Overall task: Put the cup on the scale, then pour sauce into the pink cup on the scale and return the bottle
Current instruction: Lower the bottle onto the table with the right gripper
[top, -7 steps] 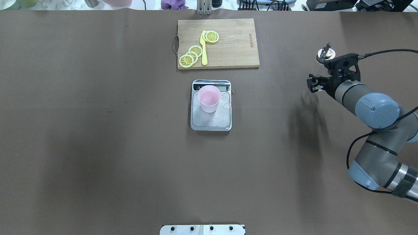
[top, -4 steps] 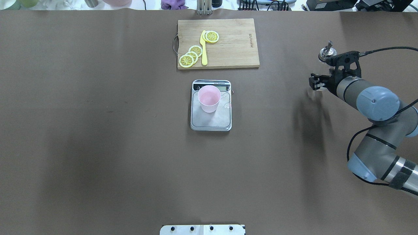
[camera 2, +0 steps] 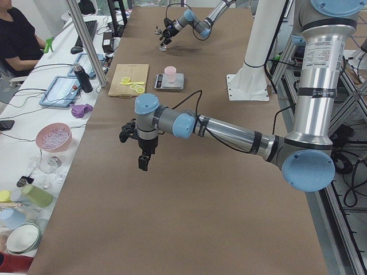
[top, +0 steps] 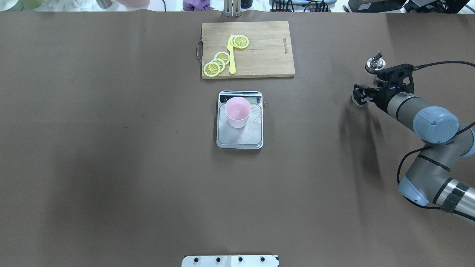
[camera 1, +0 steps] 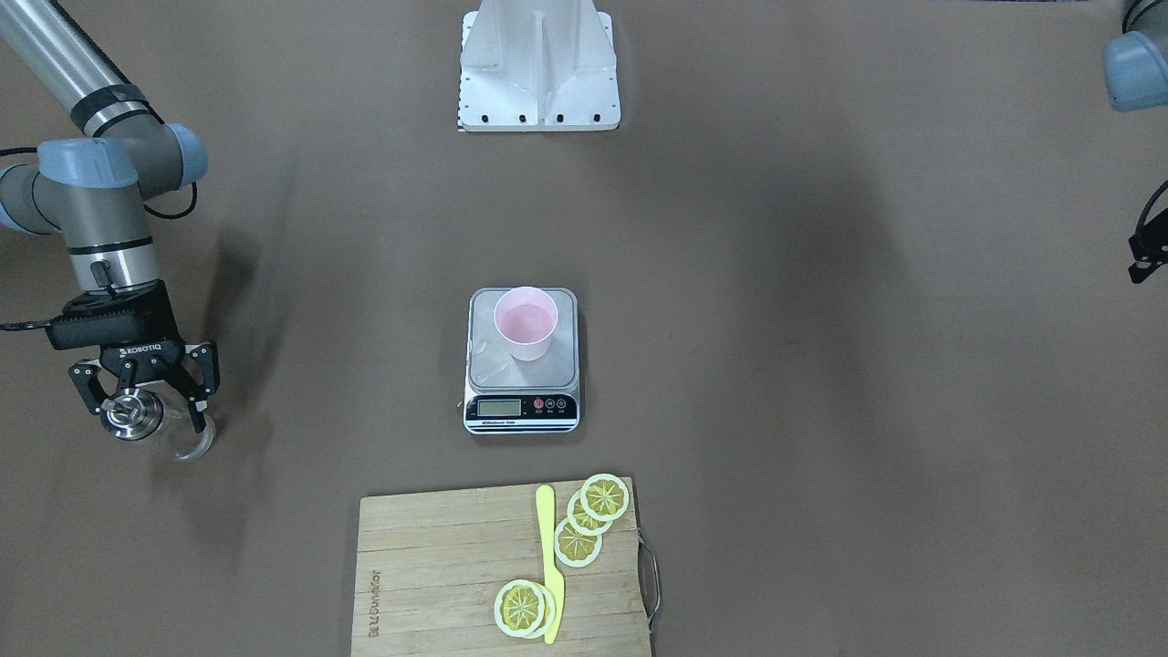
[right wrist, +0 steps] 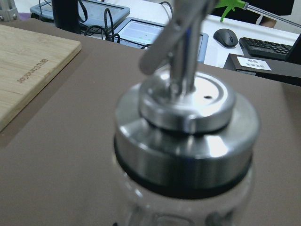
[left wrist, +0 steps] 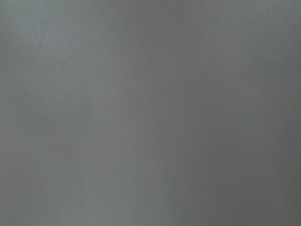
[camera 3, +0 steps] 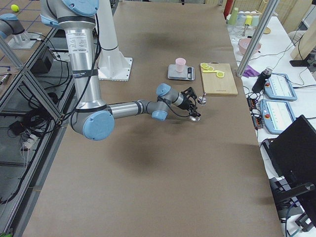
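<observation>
glass bottle [camera 1: 133,417] clamped in the right jaws; left jaws, open and empty.

This is a robot lab. A big metal left arm [camera 2: 229,133] and right arm [camera 3: 126,107] reach over a long brown table [top: 111,167], and wires [camera 3: 27,126] lie in a heap below. Next to the table, a person [camera 2: 17,34] sits at a white desk [camera 2: 14,152] with tablets [camera 3: 279,79], a keyboard [right wrist: 268,47] and a mouse [right wrist: 225,36].
</observation>
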Robot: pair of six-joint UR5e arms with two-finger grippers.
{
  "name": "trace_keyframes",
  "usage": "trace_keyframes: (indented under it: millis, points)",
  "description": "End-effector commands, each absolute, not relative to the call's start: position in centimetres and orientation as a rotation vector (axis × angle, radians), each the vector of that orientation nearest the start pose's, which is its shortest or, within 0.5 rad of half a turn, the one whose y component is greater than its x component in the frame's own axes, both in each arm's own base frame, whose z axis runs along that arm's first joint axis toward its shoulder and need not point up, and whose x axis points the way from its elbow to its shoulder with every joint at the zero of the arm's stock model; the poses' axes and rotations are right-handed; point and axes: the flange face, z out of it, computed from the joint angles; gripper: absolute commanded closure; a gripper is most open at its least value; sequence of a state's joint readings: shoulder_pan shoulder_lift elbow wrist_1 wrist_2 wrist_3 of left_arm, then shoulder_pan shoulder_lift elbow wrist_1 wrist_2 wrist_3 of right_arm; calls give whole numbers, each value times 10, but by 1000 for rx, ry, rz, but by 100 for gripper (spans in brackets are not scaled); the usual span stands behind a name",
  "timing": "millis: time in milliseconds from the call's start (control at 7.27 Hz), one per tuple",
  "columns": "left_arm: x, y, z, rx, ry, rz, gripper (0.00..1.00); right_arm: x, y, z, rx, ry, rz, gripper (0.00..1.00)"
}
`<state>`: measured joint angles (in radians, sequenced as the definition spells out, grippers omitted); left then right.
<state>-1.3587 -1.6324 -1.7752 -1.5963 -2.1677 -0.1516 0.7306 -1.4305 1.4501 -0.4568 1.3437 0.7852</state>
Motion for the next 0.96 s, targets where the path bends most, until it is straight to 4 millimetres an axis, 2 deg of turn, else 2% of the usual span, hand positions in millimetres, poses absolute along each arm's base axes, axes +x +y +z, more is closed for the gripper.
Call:
trace_keyframes:
  millis: [0, 138, 275, 413, 550, 688, 826]
  points:
    - [36, -530, 535, 170, 634, 147, 2, -329, -505, 530, 938, -696, 85, 100]
    - [35, -529, 536, 168, 634, 147, 2, -329, -505, 527, 940, -701, 84, 100]
    - [35, -530, 535, 170, 632, 147, 2, -332, -507, 522, 942, -708, 82, 69]
    - [35, -530, 535, 170, 632, 147, 2, -331, -506, 519, 940, -712, 80, 47]
    - [35, -529, 536, 168, 632, 146, 2, -332, -506, 519, 925, -728, 68, 20]
    - [34, -529, 536, 169, 632, 145, 2, -329, -503, 522, 919, -728, 68, 3]
    - [34, -529, 536, 170, 632, 145, 2, -323, -496, 524, 916, -729, 71, 1]
